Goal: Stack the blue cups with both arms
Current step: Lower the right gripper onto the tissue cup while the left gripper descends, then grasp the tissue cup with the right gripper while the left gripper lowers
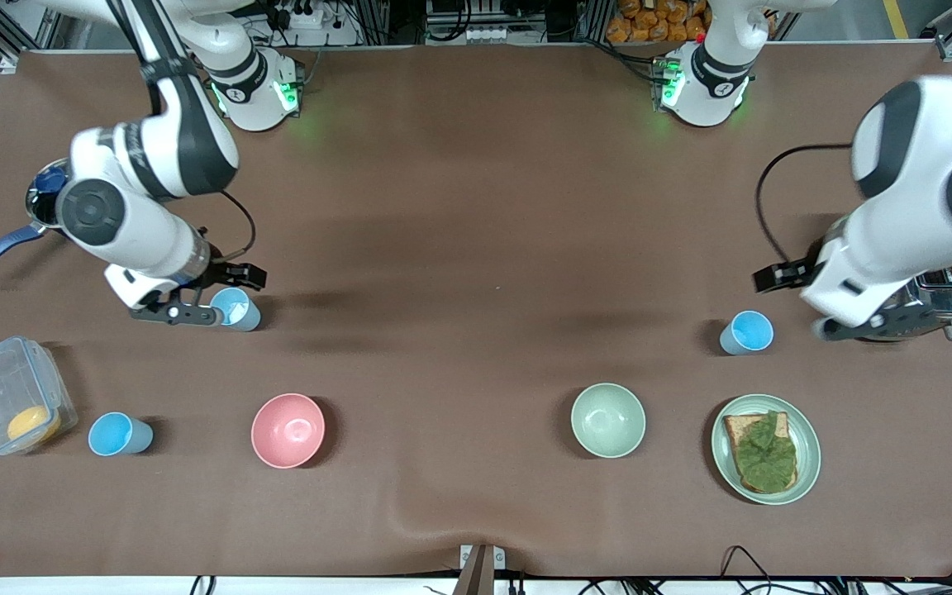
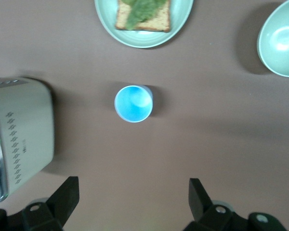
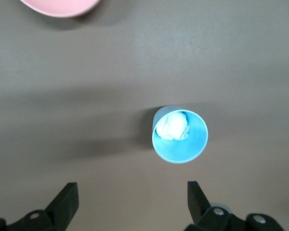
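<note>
Three blue cups out on the brown table (image 1: 476,207), all upright. Right gripper (image 1: 220,293) hovering above the pale cup (image 1: 236,308) with the white lump (image 3: 173,126) inside, jaws spread wide, nothing between them. Second cup (image 1: 747,332) toward the left arm's end, just beside the toaster (image 1: 935,302), with the left gripper (image 1: 806,302) hovering near it, jaws wide and empty too. Third cup (image 1: 116,434) standing nearer the front camera, between the clear lidded box (image 1: 9,397) and the pink bowl (image 1: 287,430). Pale green bowl (image 1: 607,420) and a plate (image 1: 765,449) of toast with greens in that same front row. Nothing gripped, nothing stacked.
</note>
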